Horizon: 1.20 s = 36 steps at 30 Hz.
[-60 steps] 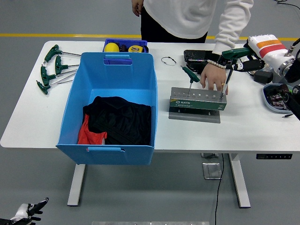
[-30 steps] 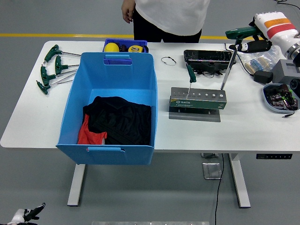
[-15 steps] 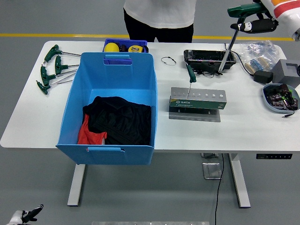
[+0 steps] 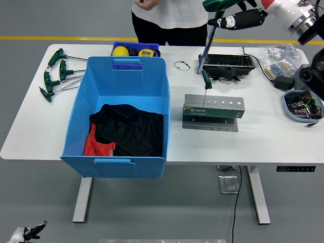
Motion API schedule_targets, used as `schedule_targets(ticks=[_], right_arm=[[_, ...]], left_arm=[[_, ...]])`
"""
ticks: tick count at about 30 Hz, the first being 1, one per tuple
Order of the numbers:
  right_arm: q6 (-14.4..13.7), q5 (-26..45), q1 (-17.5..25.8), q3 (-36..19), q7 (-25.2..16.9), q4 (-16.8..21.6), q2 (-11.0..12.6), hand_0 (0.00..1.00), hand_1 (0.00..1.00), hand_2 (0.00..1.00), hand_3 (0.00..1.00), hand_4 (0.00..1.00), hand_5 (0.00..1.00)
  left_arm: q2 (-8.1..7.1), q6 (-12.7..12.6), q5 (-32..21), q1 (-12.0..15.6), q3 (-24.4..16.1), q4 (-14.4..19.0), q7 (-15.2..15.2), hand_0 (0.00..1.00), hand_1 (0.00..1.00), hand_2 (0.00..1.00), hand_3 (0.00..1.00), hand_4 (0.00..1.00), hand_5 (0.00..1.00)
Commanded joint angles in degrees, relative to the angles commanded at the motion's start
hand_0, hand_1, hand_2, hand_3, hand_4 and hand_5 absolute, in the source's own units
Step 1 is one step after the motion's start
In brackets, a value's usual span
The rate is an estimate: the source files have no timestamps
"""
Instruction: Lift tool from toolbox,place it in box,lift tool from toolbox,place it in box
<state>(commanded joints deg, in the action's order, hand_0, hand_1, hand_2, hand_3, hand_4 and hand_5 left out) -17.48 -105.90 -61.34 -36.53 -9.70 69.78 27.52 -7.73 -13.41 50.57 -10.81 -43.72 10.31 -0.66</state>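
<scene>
My right hand (image 4: pixel 234 14) is raised at the top of the view, shut on a green T-handle tool (image 4: pixel 210 30) whose metal shaft hangs down toward the table. The grey tool holder (image 4: pixel 214 107) sits on the table right of centre, with one green-handled tool (image 4: pixel 205 81) still standing in its left end. The large blue box (image 4: pixel 121 116) stands left of the holder and holds dark and red cloth. My left hand (image 4: pixel 25 234) hangs low at the bottom left corner, below the table, fingers spread.
Several green T-handle tools (image 4: pixel 58 71) lie at the table's far left. A small blue tray (image 4: pixel 135 49) with yellow items sits behind the box. A black case (image 4: pixel 225 62), a bag, an adapter and a blue dish (image 4: pixel 301 105) fill the right side. A person (image 4: pixel 169 15) stands at the far edge.
My right hand pulled the T-handle tool out of the holder, lifted it and carried it left. The person's hand left the holder and the person stepped back.
</scene>
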Motion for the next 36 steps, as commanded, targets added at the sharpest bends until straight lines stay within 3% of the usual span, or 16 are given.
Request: schedule_targets(ticks=[6,8,13,18,33,34,36], right_arm=[[0.7,-0.3,-0.2,4.0,1.1,7.6,-2.2,0.035,0.002,0.002,0.002,0.998,0.745],[0.8,-0.5,-0.4,5.2,1.2,8.4,-3.2,0.035,0.002,0.002,0.002,0.998,0.745],[1.3,-0.6,-1.1,9.0,1.5,7.1,-7.6,0.039,0.002,0.002,0.002,0.998,0.746],[2.8,-0.6,-2.1,13.0,1.9,4.7,-10.5,0.050,0.002,0.012,0.013,0.998,0.749],[5.9,-2.8,-5.0,23.2,3.7,1.9,-15.6,0.094,0.008,0.067,0.067,0.998,0.756],[6.1,-3.0,-5.0,23.4,3.8,1.8,-15.7,0.223,0.191,0.250,0.267,0.998,0.771],[7.2,-4.0,-5.2,23.8,4.3,1.5,-16.0,0.223,0.191,0.250,0.267,0.998,0.771]], left_arm=[[0.01,0.0,-0.3,-0.1,0.4,0.0,0.0,0.616,0.532,0.664,0.704,0.743,0.717],[0.00,0.0,-0.4,-0.1,0.4,0.0,0.1,0.616,0.532,0.664,0.704,0.743,0.717],[-0.03,0.1,-0.1,-0.1,0.4,0.0,-0.1,0.611,0.526,0.664,0.705,0.743,0.717],[0.02,-0.1,0.3,-0.2,-0.2,0.0,0.0,0.611,0.524,0.663,0.705,0.743,0.717],[-0.15,-0.4,0.3,-0.3,0.2,0.0,0.0,0.601,0.519,0.662,0.704,0.743,0.718],[-0.16,-0.4,0.3,-0.3,0.2,0.0,0.0,0.600,0.518,0.663,0.703,0.743,0.717],[-0.17,-0.4,0.5,-0.3,0.0,0.0,-0.1,0.600,0.518,0.663,0.703,0.743,0.717]])
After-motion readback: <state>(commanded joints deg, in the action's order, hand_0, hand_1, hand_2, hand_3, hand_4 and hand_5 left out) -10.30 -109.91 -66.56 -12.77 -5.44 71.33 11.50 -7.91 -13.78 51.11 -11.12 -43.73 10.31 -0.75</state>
